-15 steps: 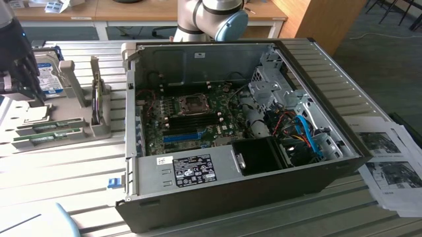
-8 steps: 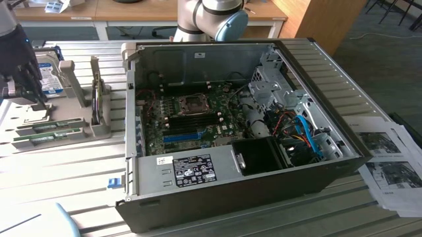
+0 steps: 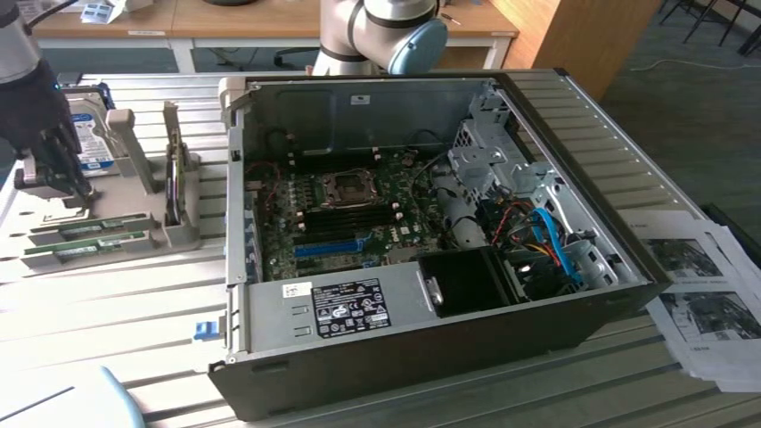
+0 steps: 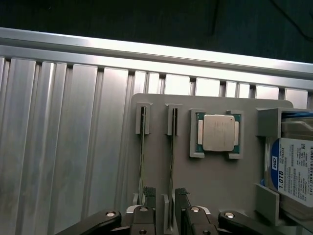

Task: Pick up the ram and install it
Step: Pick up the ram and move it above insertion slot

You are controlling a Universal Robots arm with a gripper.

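Two green ram sticks stand on edge in a grey holder (image 4: 215, 181), side by side. One is ram (image 4: 142, 152), the other ram (image 4: 172, 152). In the exterior view they lie at the far left, ram (image 3: 93, 230) and ram (image 3: 81, 253). My gripper (image 4: 165, 201) hangs right over their near ends, open and holding nothing. One black fingertip (image 4: 149, 195) is by the first stick; the other fingertip (image 4: 181, 195) is just beyond the second, which lies between the fingers. In the exterior view the gripper (image 3: 48, 178) is above the holder (image 3: 178, 234).
The same holder carries a silver processor (image 4: 218, 133) and a blue-labelled hard drive (image 4: 293, 169). The open computer case (image 3: 594, 303) fills the middle of the ribbed metal table (image 3: 107, 312), its motherboard (image 3: 345, 223) exposed. Printed sheets (image 3: 707, 294) lie at the exterior view's right.
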